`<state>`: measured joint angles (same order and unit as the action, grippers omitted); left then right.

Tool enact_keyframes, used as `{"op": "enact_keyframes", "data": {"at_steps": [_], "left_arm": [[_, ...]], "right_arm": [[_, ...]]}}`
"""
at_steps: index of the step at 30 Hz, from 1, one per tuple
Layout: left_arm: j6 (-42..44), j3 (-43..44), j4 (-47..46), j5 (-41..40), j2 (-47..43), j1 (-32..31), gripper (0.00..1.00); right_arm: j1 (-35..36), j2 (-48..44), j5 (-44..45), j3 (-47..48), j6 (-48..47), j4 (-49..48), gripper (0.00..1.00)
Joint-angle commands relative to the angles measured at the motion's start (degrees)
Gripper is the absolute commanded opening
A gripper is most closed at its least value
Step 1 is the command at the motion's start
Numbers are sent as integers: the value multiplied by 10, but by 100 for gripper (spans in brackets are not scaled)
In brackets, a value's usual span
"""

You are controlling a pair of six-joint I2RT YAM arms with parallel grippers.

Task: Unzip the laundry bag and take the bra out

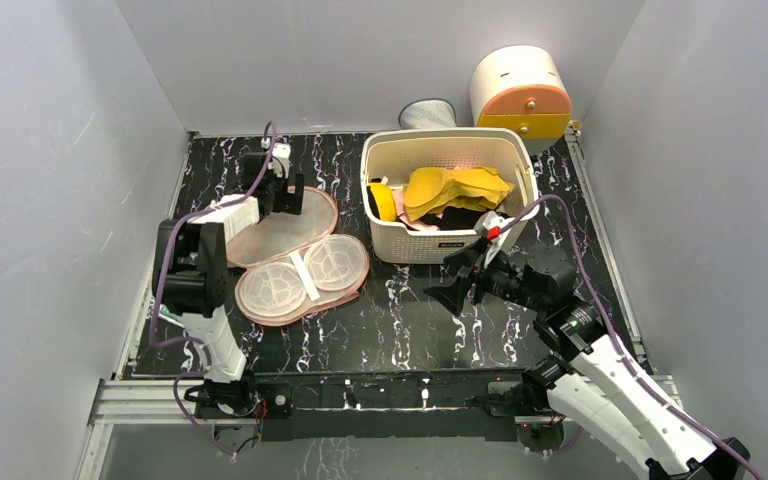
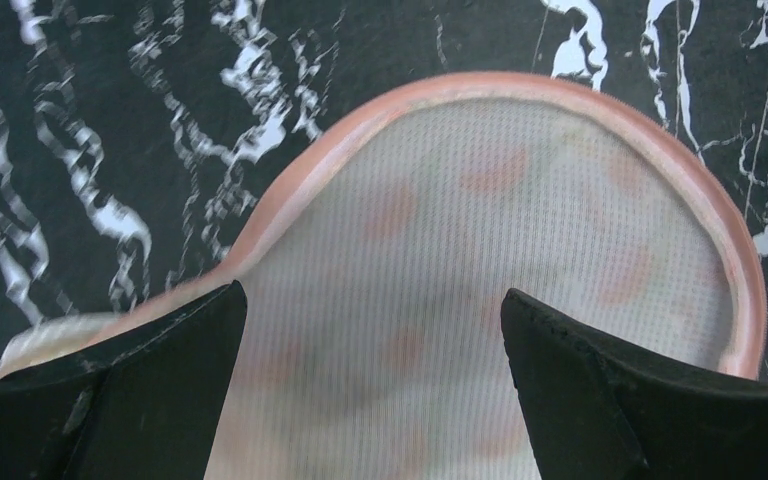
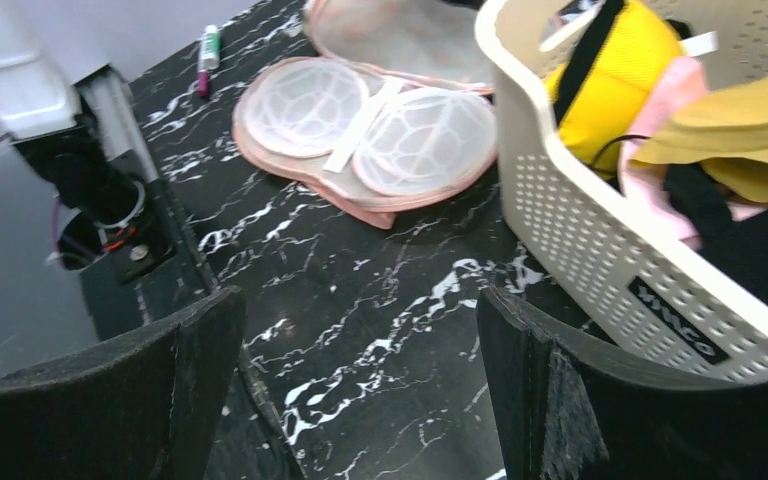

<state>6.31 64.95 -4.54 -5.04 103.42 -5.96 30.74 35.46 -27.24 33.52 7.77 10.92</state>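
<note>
Left gripper, right gripper both wide; bra seemingly half-hidden in basket.

Left arm extended forward, left jaws wide apart. Right arm raised, right jaws apart, empty.

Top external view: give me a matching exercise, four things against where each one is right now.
Things:
1. laundry bag
2. bra
3. left claw
4. right claw

Places:
A. in the white basket
B. open over bare table, beside the basket
C. spread open on the table
D. open above the bag's mesh

Pairs: 1-C, 2-A, 3-D, 4-B
</note>
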Motion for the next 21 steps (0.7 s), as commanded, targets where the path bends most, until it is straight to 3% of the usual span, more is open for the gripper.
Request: {"op": "enact_keyframes", "data": {"at_steps": [1,4,9,14,21], "left_arm": [[34,107,48,117,66,28,98],[48,152,83,190,99,33,98],[56,197,91,186,134,39,98],[48,288,160,250,198,57,98],[26,296,164,296,218,86,97]], "right_arm": [[0,6,-74,-11,22,-44,84],[1,9,-79,-7,3,-26,84],[1,-6,-83,-9,1,-32,84],[1,-21,-80,-17,0,-34,84],[1,-29,-75,-21,-2,-43,84]]}}
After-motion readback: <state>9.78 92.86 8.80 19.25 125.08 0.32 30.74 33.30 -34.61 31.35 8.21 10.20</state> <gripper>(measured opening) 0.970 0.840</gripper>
